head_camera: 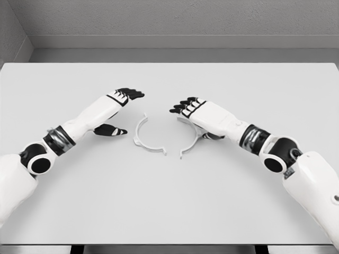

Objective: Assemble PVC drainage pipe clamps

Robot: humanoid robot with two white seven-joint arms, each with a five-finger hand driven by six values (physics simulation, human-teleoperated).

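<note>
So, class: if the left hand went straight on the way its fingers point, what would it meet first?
Probably the right hand, whose fingertips face the left hand; the white half-ring clamp piece lies lower, though depth is unclear.

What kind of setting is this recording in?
Probably a bare simulated workbench, not a real workshop: a plain white table against grey walls, holding only two half-ring clamp pieces between the left hand and right hand.
</note>
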